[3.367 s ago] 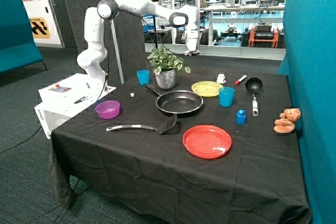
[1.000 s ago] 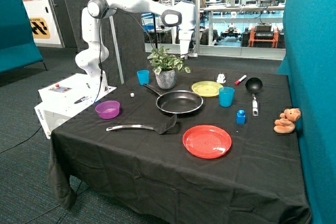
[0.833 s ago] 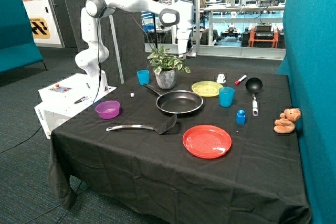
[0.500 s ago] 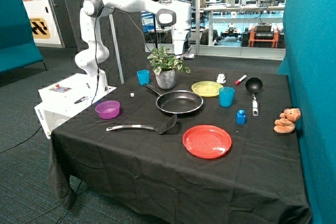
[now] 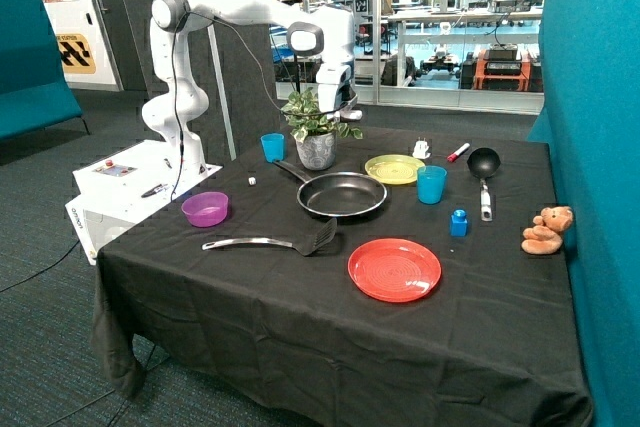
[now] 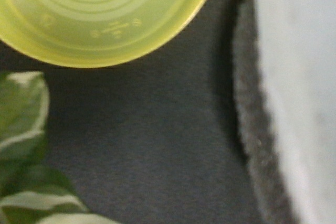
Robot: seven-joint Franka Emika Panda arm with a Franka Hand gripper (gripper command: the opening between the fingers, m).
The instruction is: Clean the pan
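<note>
**Arm swung toward the plant, gripper slightly higher than before**

Moved across the back of the table since the earliest frame: gripper (image 5: 341, 107) formerly high above the far edge near the yellow plate, now slightly higher, just beside the top leaves of the potted plant (image 5: 316, 129). Elbow and shoulder links rotated too, upper arm now more upright over the white base (image 5: 130, 179). Jaw state: cannot tell, fingertips too small in outside view and not shown in wrist view.

Wrist view: yellow plate (image 6: 100, 14) rim, black tablecloth (image 6: 142, 145), variegated plant leaves at one corner, blurred pale object close to the camera.

Nothing on the table shifted. Pan (image 5: 342, 194) untouched at table centre, just in front of the plant pot, handle pointing back toward the blue cup (image 5: 272, 147). Black spatula (image 5: 275, 241) in front of pan, apart from it. Red plate (image 5: 394, 269) near front edge. Second blue cup (image 5: 431, 184) beside yellow plate (image 5: 394, 168). Purple bowl (image 5: 205, 209) near the base side. Small ladle-like pan (image 5: 484, 167), red marker (image 5: 458, 152), blue block (image 5: 458, 222), teddy bear (image 5: 547, 230) on the far side by the teal wall.
</note>
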